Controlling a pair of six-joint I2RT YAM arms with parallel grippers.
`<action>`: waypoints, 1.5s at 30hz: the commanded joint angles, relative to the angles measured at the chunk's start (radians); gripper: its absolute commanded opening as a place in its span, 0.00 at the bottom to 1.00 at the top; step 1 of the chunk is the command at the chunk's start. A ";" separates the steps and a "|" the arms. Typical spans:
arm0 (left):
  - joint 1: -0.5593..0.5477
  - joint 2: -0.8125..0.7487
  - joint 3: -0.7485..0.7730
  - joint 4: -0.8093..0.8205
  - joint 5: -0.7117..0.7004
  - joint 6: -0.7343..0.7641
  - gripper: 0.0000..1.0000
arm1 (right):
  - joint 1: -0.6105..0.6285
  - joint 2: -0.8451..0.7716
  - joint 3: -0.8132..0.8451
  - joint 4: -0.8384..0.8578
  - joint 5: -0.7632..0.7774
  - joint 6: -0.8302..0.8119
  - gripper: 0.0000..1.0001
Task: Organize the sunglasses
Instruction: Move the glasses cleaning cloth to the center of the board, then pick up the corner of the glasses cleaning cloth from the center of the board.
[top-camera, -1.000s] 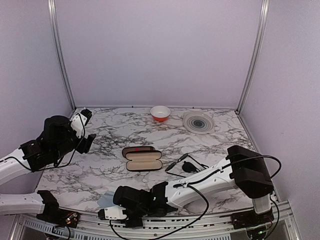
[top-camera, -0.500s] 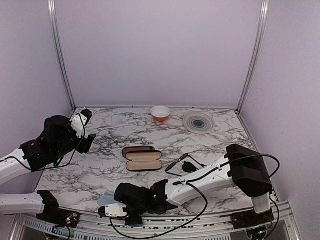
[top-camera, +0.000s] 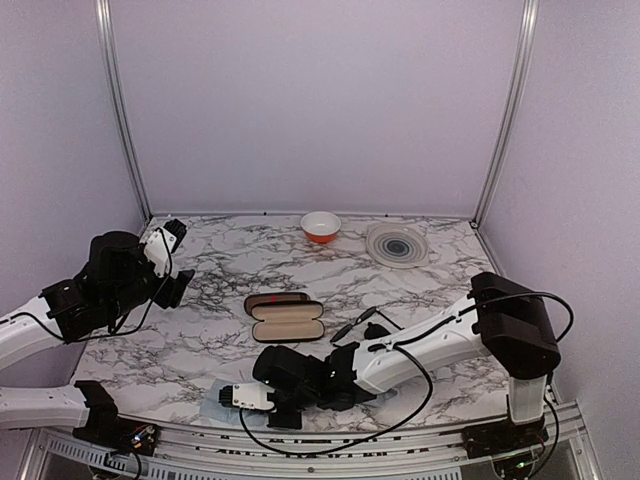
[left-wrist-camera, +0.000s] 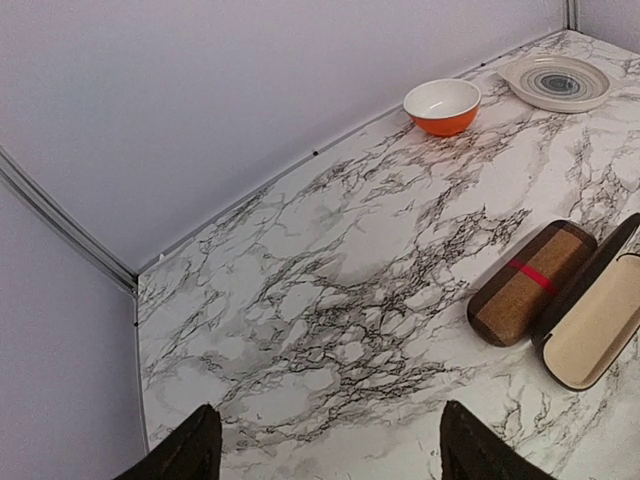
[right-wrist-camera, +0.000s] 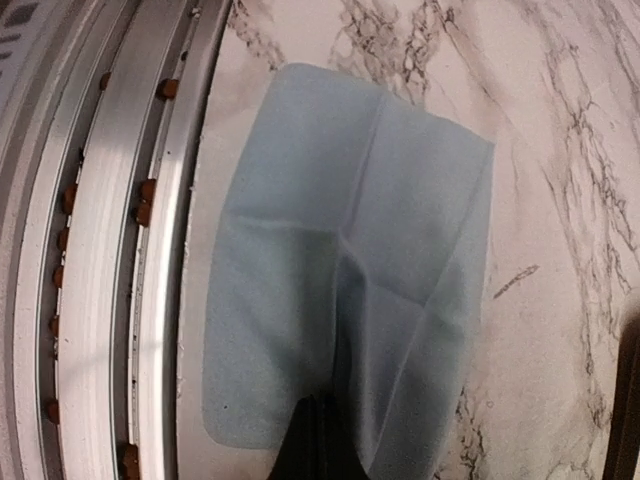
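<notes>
The right claw (right-wrist-camera: 320, 435) is clenched on the near hem of a pale blue cloth (right-wrist-camera: 340, 260) at the surface's (top-camera: 420, 290) front edge. The sunglasses (top-camera: 352, 328) lie well apart, farther back and to the right, beside the open case (top-camera: 288, 324). The right wrist view shows that pinch. The left claw (left-wrist-camera: 330, 462) hangs released.

Two cases (top-camera: 287, 322), one bowl (top-camera: 320, 226), plate (top-camera: 397, 244), cloth (right-wrist-camera: 340, 270), sunglasses (top-camera: 352, 326).

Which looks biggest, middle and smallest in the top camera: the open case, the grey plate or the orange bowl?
1. Open case.
2. Grey plate, only slightly smaller. It sits farther back, so that order is unsure.
3. Orange bowl, clearly smallest.
</notes>
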 joint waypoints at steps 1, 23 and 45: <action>0.007 0.004 0.000 0.017 0.060 -0.012 0.75 | -0.026 -0.046 -0.053 -0.028 0.057 0.010 0.00; 0.004 0.041 0.011 0.017 0.243 -0.034 0.72 | -0.051 -0.240 -0.237 0.016 0.016 0.003 0.20; 0.004 0.021 0.005 0.013 0.230 -0.031 0.72 | -0.016 -0.022 -0.036 -0.054 -0.007 -0.067 0.24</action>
